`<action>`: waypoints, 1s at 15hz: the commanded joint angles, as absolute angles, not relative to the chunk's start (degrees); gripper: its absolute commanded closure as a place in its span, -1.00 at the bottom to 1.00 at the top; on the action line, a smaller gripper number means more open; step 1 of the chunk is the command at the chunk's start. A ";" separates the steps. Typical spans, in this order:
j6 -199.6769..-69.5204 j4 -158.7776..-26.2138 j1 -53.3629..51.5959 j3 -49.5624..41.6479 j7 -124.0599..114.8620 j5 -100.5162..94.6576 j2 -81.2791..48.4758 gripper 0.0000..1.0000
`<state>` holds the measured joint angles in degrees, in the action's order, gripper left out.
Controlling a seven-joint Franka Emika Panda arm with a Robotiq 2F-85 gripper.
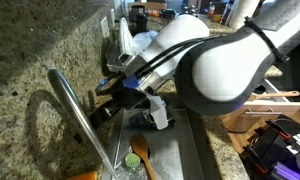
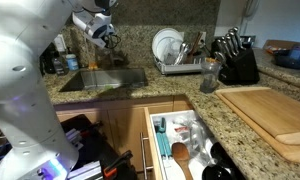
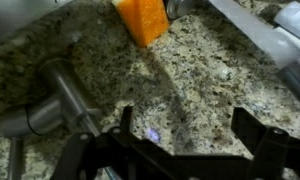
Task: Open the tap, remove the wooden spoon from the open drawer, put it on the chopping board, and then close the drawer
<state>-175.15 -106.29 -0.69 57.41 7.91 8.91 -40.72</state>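
Step in hand: opening the tap (image 3: pixel 62 92); I judge the task is at its very beginning, as the drawer (image 2: pixel 150 135) stands pulled out.
Gripper: my gripper (image 3: pixel 185 140) is released, the fingers spread wide with only bare granite between them.
Gripper place: I hover over the counter (image 3: pixel 190 75) strip at the back edge of the sink (image 2: pixel 105 80), just beside the base of the tap and not touching it.
Tap: the base stands on the counter behind the sink, and the spout slants out over the basin.
Lever: the short steel piece (image 3: pixel 30 120) at the base seems to be the handle, though I am not sure.
Wooden spoon: it lies among the utensils in the drawer under the front edge of the counter.
Chopping board: the chopping board (image 2: pixel 265 112) lies near the front edge, at the end of the counter far from the sink.
How to do it well: shift sideways until the lever is between my fingers, go lower, then push it gently.
Care: the orange sponge (image 3: pixel 142 18) is near, so I should not sweep it.
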 commanded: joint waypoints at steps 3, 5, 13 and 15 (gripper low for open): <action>-171.57 -108.63 -1.14 55.24 3.07 10.16 -36.81 -1.00; -166.95 -110.02 -1.93 53.47 -2.12 12.80 -33.85 -1.00; -157.68 -108.54 -6.97 47.32 -6.51 19.89 -29.27 -1.00; -157.71 -108.51 -7.08 47.24 -6.19 20.04 -29.57 -1.00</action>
<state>-158.22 -108.96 -4.86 49.61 -8.28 16.83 -30.58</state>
